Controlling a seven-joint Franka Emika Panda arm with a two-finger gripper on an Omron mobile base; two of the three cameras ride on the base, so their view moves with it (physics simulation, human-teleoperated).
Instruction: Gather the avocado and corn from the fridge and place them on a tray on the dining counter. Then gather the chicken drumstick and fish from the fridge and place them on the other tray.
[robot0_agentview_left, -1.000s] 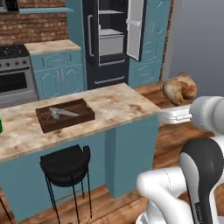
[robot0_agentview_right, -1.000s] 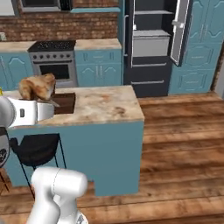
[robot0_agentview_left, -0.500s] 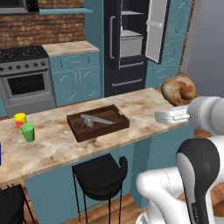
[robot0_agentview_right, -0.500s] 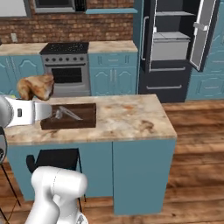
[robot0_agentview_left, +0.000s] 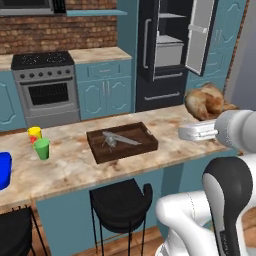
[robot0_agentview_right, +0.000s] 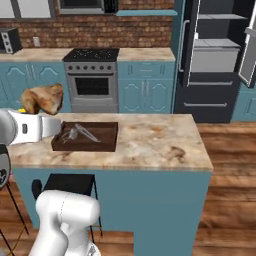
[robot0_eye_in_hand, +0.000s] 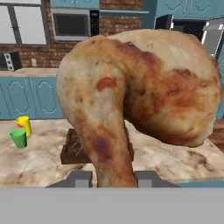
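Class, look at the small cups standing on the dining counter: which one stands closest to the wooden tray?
The green cup. It stands nearer the tray than the yellow cup behind it.

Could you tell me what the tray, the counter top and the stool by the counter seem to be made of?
Tray: dark brown wood, matt, judging by its flat brown colour; no grain is visible.
Counter top: beige stone, probably marble, with rusty mottled veins and a smooth face.
Stool: black, thin legs that look like metal; the seat's material is unclear.
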